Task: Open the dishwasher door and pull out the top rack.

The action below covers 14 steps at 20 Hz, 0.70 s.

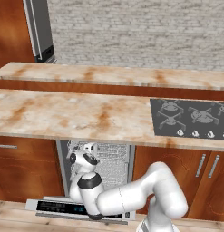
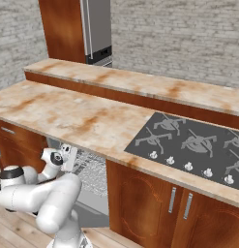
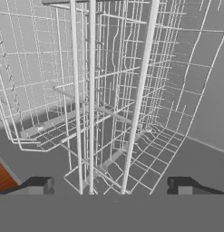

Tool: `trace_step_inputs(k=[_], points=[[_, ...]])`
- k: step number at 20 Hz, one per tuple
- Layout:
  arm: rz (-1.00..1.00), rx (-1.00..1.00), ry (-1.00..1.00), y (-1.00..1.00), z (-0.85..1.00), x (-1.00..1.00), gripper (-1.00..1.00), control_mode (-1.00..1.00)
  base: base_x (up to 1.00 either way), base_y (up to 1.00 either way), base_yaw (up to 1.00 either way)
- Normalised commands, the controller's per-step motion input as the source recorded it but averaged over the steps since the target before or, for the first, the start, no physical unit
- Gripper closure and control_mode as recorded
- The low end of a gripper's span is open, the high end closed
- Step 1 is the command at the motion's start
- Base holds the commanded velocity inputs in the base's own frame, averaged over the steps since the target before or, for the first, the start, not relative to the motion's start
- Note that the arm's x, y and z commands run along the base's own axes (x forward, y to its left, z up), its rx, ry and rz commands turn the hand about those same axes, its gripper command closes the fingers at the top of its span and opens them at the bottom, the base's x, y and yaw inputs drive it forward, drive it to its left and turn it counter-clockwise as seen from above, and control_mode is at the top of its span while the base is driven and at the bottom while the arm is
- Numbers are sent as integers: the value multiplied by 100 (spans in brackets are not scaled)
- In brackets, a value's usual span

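The dishwasher door (image 1: 50,205) lies folded down flat, its black control strip with light marks at the front edge. Inside the open cavity under the counter shows the silver-white wire grid of the top rack (image 1: 112,159) (image 2: 92,170). My gripper (image 1: 90,147) (image 2: 67,154) is at the rack's upper left front, just below the counter edge. In the hand view, rolled to one side, my gripper (image 3: 111,186) stands open, its dark fingertips (image 3: 40,185) far apart. Thicker wire bars of the rack (image 3: 141,90) run out from between them. Nothing is gripped.
A marble counter (image 1: 63,115) overhangs the dishwasher, with a black gas hob (image 1: 195,118) at the right. Reddish-brown cabinet doors (image 1: 177,167) flank the opening on both sides. A second, higher counter (image 1: 109,74) and a steel fridge (image 1: 38,27) stand behind.
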Motion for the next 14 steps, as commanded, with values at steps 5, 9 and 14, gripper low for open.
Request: trace_step_inputs(k=[5,9,14], points=[[0,-8,0,-1,-61,4,-100,-100,0,0,0],[0,-9,0,0,-65,3,-100,-100,0,0,0],[0,-12,-2,0,-62,2,-100,-100,0,0,0]])
